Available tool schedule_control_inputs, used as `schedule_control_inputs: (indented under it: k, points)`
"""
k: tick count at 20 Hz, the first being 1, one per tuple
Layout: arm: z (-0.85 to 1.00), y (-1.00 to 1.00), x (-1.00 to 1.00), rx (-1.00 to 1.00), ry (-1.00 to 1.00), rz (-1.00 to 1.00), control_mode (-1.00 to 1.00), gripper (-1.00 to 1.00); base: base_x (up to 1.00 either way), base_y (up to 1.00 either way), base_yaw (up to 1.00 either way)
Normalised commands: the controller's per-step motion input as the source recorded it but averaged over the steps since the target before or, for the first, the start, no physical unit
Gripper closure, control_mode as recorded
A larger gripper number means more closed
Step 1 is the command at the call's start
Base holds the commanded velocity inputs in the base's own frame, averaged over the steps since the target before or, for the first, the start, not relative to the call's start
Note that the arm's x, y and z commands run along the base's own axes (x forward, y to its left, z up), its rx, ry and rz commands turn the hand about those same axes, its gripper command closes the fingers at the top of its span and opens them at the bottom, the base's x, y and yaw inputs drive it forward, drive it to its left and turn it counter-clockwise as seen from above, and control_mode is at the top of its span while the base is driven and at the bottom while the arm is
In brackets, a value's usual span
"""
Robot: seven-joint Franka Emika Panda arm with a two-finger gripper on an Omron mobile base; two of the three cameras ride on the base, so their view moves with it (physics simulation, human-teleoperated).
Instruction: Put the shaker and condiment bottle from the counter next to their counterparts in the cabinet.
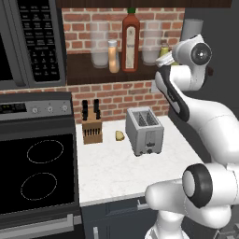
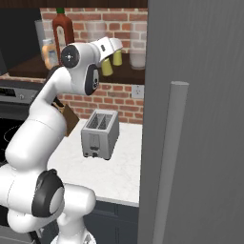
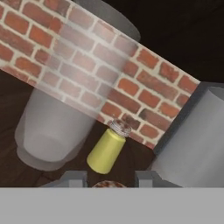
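We hold the small olive-yellow shaker with its tan-brown cap (image 3: 104, 184) in our closed two-finger gripper (image 3: 106, 179). Its counterpart, the bright yellow grey-capped shaker (image 3: 108, 148), stands just ahead on the dark wooden cabinet shelf (image 3: 13, 162).

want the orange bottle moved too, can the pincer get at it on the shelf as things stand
Probably not yet: the pincer looks shut on the shaker, so it has no free grip. The condiment bottle stands open at the cabinet front, beside the red bottle.

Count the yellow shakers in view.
2. A bright yellow shaker with greyish cap stands on the dark wooden shelf; a brown-capped olive-yellow shaker sits in the gripper. Others may be hidden.
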Motion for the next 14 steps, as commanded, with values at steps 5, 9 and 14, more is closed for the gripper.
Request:
schedule_control_inputs:
  k: [5,9,14]
  points:
    - [0.00,0.00,0.12,0.00,0.00,0.00,-1.00,1.00,0.00,0.00,0.00]
    - [-0.02,0.00,0.25,0.00,-0.01,0.00,-1.00,1.00,0.00,0.00,0.00]
    - [-0.02,0.00,0.22,0.00,-0.01,0.00,-1.00,1.00,0.00,0.00,0.00]
